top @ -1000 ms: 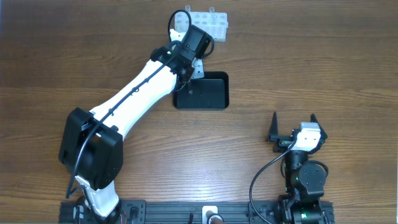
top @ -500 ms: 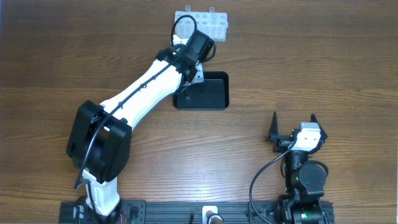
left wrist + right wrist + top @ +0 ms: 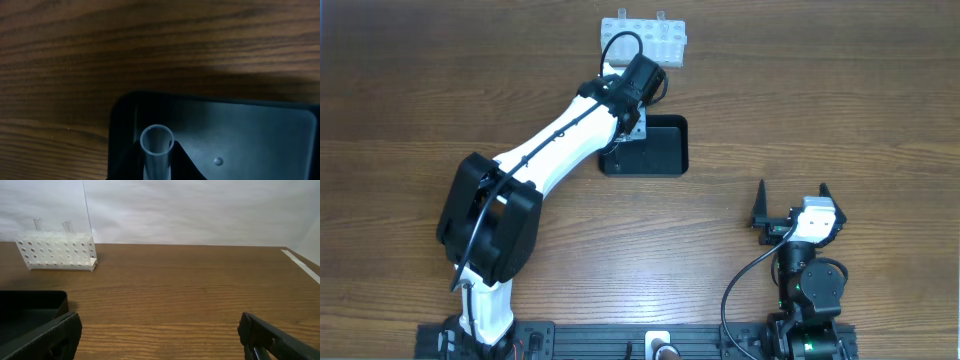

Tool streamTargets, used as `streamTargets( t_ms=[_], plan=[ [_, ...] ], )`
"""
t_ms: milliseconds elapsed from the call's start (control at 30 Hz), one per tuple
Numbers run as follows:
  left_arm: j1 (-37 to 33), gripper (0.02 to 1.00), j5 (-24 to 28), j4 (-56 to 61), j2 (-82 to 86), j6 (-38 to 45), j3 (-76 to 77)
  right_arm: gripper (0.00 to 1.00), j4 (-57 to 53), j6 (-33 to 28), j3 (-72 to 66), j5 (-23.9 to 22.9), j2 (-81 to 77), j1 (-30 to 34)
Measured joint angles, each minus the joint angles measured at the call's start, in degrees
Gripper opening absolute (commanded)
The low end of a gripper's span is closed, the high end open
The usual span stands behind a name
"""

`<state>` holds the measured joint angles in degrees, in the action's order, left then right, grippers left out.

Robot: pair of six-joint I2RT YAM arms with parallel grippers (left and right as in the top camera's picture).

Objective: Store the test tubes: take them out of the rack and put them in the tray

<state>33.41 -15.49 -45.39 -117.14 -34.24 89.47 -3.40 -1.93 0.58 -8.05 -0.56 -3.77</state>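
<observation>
The left gripper (image 3: 157, 172) is closed on one clear glass test tube (image 3: 156, 152). The tube's long axis runs up between the fingers, with its open mouth towards the wrist camera, above a corner of the single black rectangular plastic tray (image 3: 250, 135). Two more tubes (image 3: 37, 224) (image 3: 66, 227) stand upright in the one white perforated rack (image 3: 57, 252) beyond the tray. The right gripper (image 3: 791, 200) rests well apart, fingers spread.

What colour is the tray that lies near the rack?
Black. The tray shows best in the top view.
</observation>
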Motion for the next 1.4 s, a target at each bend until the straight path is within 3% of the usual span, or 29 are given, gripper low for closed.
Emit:
streamTargets(
  t_ms=[267,433,567,733,1000,1200,1400],
  plan=[
    [0.00,0.045,0.24,-0.72,-0.13,0.00,0.00,0.993,0.00,0.02,0.00,0.00,0.00,0.00],
    [0.00,0.097,0.22,-0.72,-0.15,0.00,0.00,0.993,0.00,0.02,0.00,0.00,0.00,0.00],
    [0.00,0.257,0.24,-0.72,-0.28,0.07,0.00,0.991,0.00,0.02,0.00,0.00,0.00,0.00],
    [-0.07,0.332,0.24,-0.72,-0.42,0.39,0.00,0.993,0.00,0.04,0.00,0.00,0.02,0.00],
    [-0.15,0.303,0.09,0.04,-0.42,0.44,0.02,0.991,0.00,0.04,0.00,0.00,0.00,0.00],
    [-0.70,0.417,-4.04,1.16,-0.63,0.63,5.99,0.991,0.00,0.02,0.00,0.00,0.00,0.00],
    [-2.25,0.527,-9.20,15.17,-0.63,2.84,13.11,0.991,0.00,0.00,0.00,0.00,0.00,0.00]
  ],
)
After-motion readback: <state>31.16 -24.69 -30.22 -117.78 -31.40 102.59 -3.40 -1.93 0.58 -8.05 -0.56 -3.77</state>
